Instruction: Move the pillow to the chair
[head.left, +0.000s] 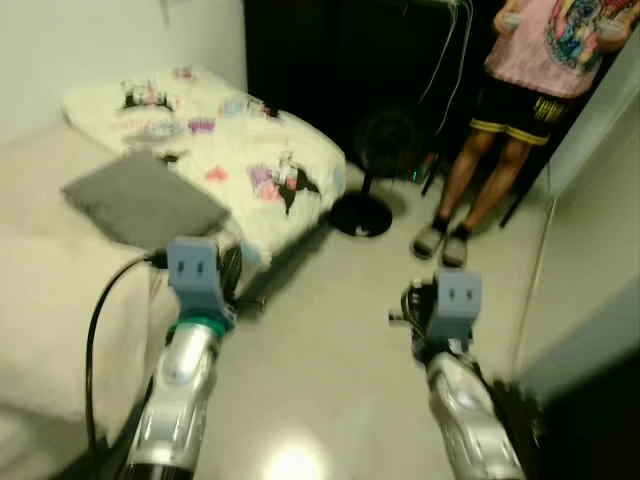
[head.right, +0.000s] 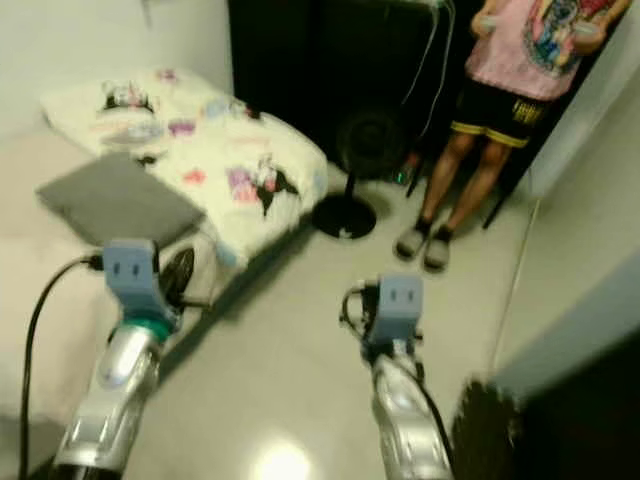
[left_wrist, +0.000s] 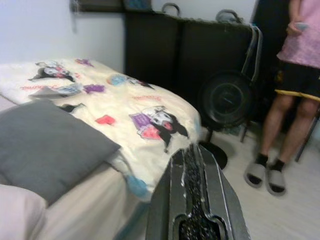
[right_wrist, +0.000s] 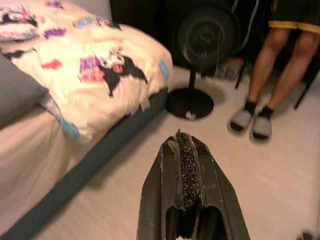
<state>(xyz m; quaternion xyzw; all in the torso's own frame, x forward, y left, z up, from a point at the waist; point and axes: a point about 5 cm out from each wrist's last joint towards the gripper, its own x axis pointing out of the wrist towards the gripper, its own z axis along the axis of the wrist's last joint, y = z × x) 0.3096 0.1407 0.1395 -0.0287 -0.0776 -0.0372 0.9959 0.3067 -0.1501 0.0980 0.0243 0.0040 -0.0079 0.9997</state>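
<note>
Approaching: the robot faces the bed with both arms held out in front, so I judge the step in hand is the walk-up to the pillow; nothing is grasped yet.
Bed (head.left: 40, 300): it lies on the left, with a pale mattress and a cream cartoon-print blanket (head.left: 250, 160) spread toward its far end.
Grey pillow (head.left: 140, 200): it rests flat on the mattress beside the blanket, touching its edge, and is untouched by either gripper.
Left gripper (left_wrist: 192, 165): it is raised near the bed's edge, just short of the pillow; its fingers are pressed together and hold nothing.
Right gripper (right_wrist: 185, 150): it is held over bare floor, well apart from the bed; its fingers are together and empty too.
Standing fan (head.left: 375, 150): it stands on the floor past the bed's corner, dark, on a round base.
Person (head.left: 520, 100): stands on the right beyond the fan, in a pink top, dark shorts and slippers.
Chair: I cannot make one out here.
Next move: probably close in on the bed, part the fingers, and reach over the edge to take the pillow, likely with both arms since it is wide and soft.
</note>
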